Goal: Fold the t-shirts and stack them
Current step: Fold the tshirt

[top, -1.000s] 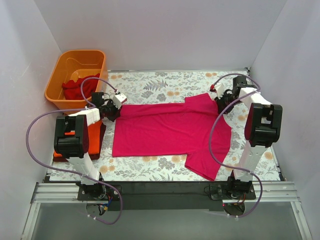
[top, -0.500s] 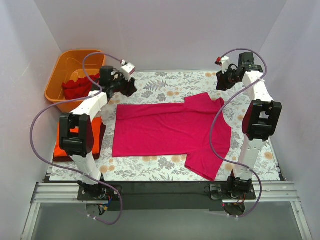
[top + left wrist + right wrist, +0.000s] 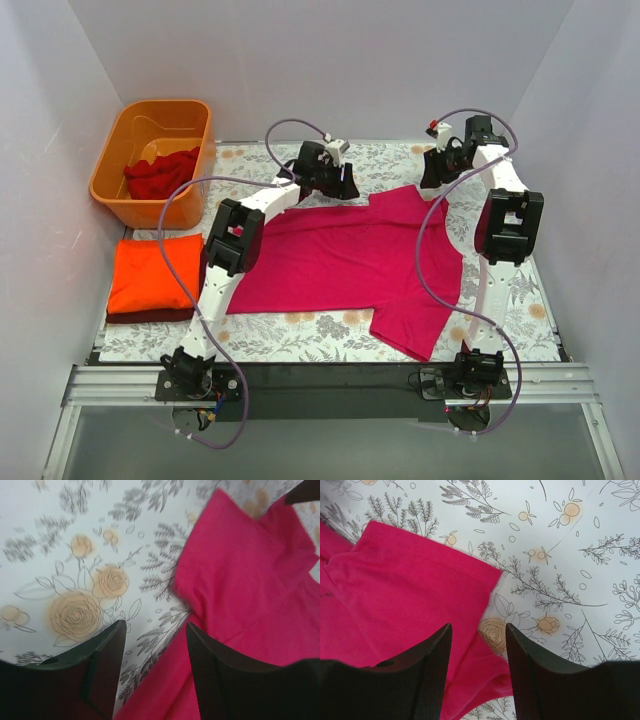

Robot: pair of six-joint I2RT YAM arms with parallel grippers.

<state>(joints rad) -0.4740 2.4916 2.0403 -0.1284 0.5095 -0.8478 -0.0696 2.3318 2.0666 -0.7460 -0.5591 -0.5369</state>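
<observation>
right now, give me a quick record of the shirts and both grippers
pink t-shirt: lying flat, partly folded
left gripper: open, empty, above the shirt's far edge
right gripper: open, empty, above the far sleeve
orange t-shirt: folded, lying on a dark maroon t-shirt
red t-shirt: crumpled in the orange tub

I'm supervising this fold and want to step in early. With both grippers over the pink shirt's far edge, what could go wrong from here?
1. The left gripper, jaws open, sits half over the bright magenta-pink cloth t-shirt and half over the floral table surface; it may catch only a sliver of edge, or miss.
2. The right arm's purple cable loops over the shirt and might drag it during the fold.
</observation>
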